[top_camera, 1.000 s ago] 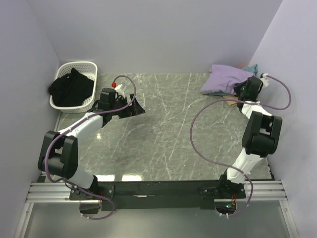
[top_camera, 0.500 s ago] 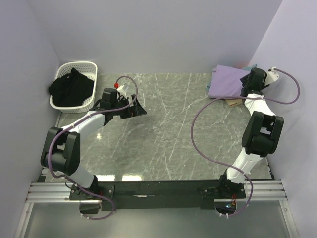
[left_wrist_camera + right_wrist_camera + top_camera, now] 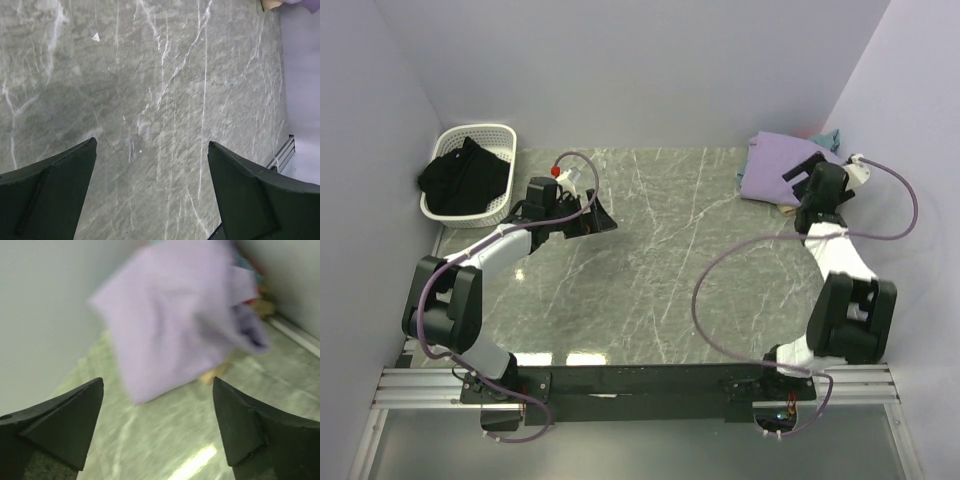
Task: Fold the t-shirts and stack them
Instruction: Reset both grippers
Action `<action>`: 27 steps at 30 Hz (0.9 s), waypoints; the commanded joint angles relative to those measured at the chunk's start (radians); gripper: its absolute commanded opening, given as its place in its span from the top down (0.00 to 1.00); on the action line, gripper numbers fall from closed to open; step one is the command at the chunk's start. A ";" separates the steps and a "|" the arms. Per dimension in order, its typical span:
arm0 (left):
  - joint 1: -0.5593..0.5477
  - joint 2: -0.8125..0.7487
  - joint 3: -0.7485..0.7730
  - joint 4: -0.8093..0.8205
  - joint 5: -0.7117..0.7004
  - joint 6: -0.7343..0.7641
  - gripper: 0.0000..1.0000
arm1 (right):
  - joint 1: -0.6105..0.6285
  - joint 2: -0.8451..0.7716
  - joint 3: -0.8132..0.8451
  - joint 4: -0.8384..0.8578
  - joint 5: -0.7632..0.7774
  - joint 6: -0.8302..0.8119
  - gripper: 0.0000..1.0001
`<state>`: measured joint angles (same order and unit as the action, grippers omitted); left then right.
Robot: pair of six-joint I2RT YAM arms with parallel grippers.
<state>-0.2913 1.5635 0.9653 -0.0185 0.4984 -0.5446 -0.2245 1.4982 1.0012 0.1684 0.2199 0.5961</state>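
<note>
Starting at the near edge, noted both arms bolted side by side, with the grey veined table [image 3: 660, 280] running away from them. Traced the left arm [image 3: 480, 255] up the left side and inward to the left gripper [image 3: 599, 217], placed over the left half of the table and well apart from the t-shirts [image 3: 775, 180]. Checked its wrist view and found the fingers spread wide, with nothing between them and only bare marble below. Traced the right arm [image 3: 840, 265] up the right side to the right gripper [image 3: 801, 168], placed at the far right corner. Checked its wrist view, which is blurred, and found the fingers likewise spread wide with nothing pinched and cloth lying just ahead of the tips rather than between them. Could not settle contact between fingertips and fabric; from above, saw the fingers overlapping the near right part of the heap. Located the t-shirts in that far right corner, piled close to the right wall [image 3: 910, 120]. Recorded the lavender t-shirt [image 3: 770, 165] on top, large, loosely folded over, covering most of the pile. Recorded a tan t-shirt [image 3: 784, 206] as a sliver beneath its near edge, and a teal t-shirt [image 3: 831, 137] peeping out behind, next to the wall. Across the table, in the far left corner, logged a white slatted basket [image 3: 480, 131] beside the left wall [image 3: 370, 120], holding a crumpled black garment [image 3: 466, 176] draped partly over its rim.
</note>
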 commanded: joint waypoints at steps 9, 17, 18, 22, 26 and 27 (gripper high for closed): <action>-0.006 -0.017 0.021 0.089 -0.023 0.009 0.00 | 0.200 -0.271 -0.019 -0.041 -0.106 -0.078 0.00; -0.006 -0.083 0.013 0.037 -0.121 0.018 0.01 | 0.390 -0.156 0.098 -0.242 -0.310 -0.226 0.00; -0.009 -0.097 0.018 0.023 -0.144 0.021 0.01 | 0.410 -0.132 0.111 -0.292 -0.301 -0.239 0.00; -0.009 -0.228 0.007 -0.024 -0.249 0.017 0.01 | 0.494 -0.148 0.068 -0.320 -0.263 -0.260 0.00; -0.009 -0.304 0.032 -0.104 -0.311 0.026 0.00 | 0.559 -0.205 0.011 -0.303 -0.289 -0.274 0.00; -0.009 -0.316 0.036 -0.132 -0.322 0.026 0.01 | 0.566 -0.213 0.011 -0.311 -0.294 -0.275 0.00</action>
<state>-0.2958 1.3270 0.9642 -0.0677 0.2764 -0.5373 0.3084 1.3594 1.0351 -0.1261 -0.0463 0.3637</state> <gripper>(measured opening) 0.994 0.995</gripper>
